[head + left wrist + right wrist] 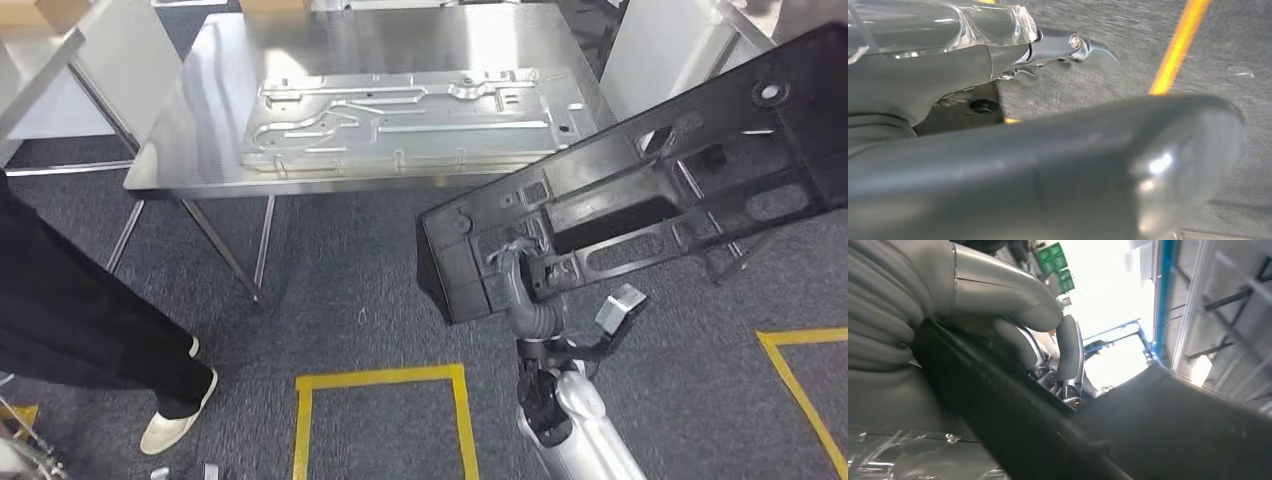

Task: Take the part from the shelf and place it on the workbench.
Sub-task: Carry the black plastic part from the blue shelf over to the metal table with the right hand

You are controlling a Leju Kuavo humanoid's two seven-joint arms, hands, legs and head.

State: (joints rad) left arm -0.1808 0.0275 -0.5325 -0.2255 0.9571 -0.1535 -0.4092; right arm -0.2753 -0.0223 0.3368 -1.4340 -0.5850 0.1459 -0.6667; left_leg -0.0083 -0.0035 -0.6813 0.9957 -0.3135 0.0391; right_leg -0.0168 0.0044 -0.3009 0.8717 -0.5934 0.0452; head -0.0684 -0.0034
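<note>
A long black plastic part [640, 190] with ribs and slots hangs tilted over the carpet, in front of the steel workbench [200, 150]. My right hand [515, 265] grips it near its lower left end, the silver arm rising from below. In the right wrist view the fingers [1068, 355] curl over the edge of the black part [1173, 430]. My left hand [1048, 165] hangs over the carpet, holding nothing, with thumb and fingers stretched out.
A stamped metal panel [400, 120] lies on the workbench. A person in black trousers and a white shoe [80, 320] stands at the left. Yellow tape [380, 378] marks the carpet. Metal frames [680, 40] stand at the right.
</note>
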